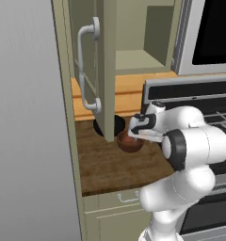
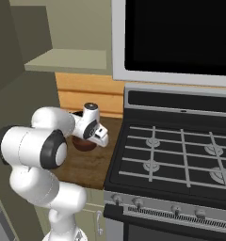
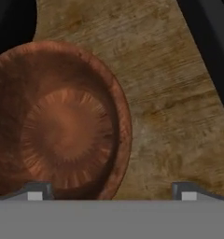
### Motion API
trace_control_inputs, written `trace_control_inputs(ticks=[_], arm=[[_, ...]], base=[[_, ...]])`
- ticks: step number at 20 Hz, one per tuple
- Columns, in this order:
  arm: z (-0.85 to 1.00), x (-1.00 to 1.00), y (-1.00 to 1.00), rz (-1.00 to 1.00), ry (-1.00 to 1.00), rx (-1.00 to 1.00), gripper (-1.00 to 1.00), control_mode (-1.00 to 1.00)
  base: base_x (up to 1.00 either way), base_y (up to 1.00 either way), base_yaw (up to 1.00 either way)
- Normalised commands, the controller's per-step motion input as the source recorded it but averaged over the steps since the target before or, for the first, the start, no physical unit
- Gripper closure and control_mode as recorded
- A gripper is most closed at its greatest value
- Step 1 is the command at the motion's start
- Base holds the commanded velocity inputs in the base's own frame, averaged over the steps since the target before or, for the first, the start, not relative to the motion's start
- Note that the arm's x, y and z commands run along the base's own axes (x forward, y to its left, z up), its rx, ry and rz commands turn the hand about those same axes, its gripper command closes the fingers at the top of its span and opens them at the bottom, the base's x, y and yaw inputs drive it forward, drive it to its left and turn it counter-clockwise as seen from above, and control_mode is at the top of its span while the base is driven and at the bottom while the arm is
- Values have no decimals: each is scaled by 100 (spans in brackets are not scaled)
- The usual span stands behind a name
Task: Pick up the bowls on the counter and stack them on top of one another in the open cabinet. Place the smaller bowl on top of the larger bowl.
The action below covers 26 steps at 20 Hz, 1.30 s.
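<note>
You have the gripper (image 3: 111, 190) low over the counter (image 1: 110, 164), fingers spread, one tip over the smaller bowl (image 3: 58, 123) and the other over bare wood. That bowl sits at mid-frame in the left base view, the larger bowl (image 1: 116, 125) just behind it, partly hidden by the open door of the cabinet (image 1: 93, 61). You'll find no readable writing or labels anywhere.
</note>
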Motion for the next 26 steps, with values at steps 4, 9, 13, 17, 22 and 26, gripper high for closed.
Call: trace_control_inputs(ticks=[4,9,13,17,22,26], arm=[[-16,50,4,-10,0,6,-100,-100],[-30,20,1,-4,2,-5,-100,-100],[-41,0,1,0,1,-4,100,-100],[-1,0,0,0,0,0,100,-100],[20,-6,0,0,-12,0,100,-100],[62,-1,0,0,-21,0,100,-100]], base=[[0,0,0],[0,0,0],[0,0,0],[0,0,0],[0,0,0],[0,0,0]])
